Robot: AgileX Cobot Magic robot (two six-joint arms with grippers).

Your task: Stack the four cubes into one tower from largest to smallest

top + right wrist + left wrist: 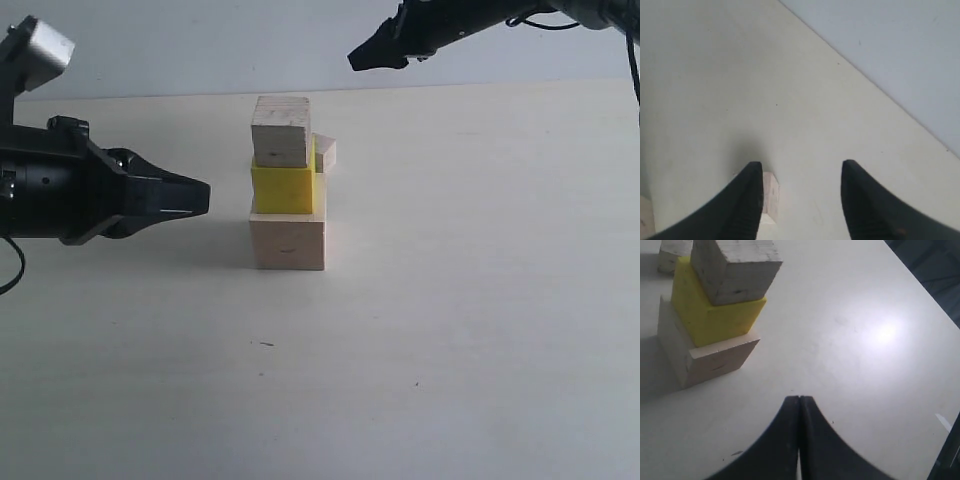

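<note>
The left tool (pixel 799 400), a black two-fingered claw, is pressed fully together, its tips meeting with nothing between them. It hovers above the pale worktop (pixel 480 300) just to the left of the stack, pointing at it without touching. The right tool (pixel 801 167) has its black ribbed fingers well parted and empty, and in the exterior view it is raised high, up and to the right of the stack. Three cubes are stacked: the large pale bare-wood cube (pixel 287 243) sits on the worktop, the bright yellow wooden cube (pixel 283 190) rests on it, and the medium pale wooden cube (pixel 281 131) sits on the yellow one, turned slightly askew. The smallest pale wooden cube (pixel 326 151) lies on the worktop behind the stack, a corner peeking past the yellow cube. In the right wrist view it shows below that tool, beside one finger and not gripped.
</note>
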